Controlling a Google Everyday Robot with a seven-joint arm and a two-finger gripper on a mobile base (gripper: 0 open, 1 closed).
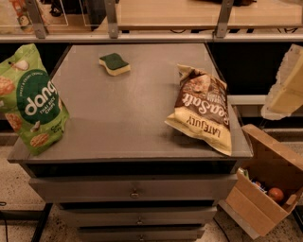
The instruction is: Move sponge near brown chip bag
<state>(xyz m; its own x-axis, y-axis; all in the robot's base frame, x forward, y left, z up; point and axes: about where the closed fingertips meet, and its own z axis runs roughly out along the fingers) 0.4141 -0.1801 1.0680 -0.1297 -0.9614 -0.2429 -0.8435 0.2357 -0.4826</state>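
The grey cabinet top (137, 118) is carrying the brown chip bag (202, 109) at its right front. The gripper (285, 89) is hanging beyond the right edge, and I cannot tell whether it is open or closed. The sponge (114, 64) is lying at the back left, well apart from the bag, so the task is likely only beginning and is calling for a reach across to grasp it.

Grey metal bench (142, 113), drawers (135, 188) under front edge — speckled floor (12, 189) below. Cardboard box (265, 194) off front right corner; wooden shelf (189, 14) behind rear edge. Gripper (285, 87) hangs beyond right edge.

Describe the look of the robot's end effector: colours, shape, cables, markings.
The end effector, at the right edge of the camera view, is pale: flat, blocky cream-yellow faces with whitish, rough-looking borders. No cables or markings show on it.
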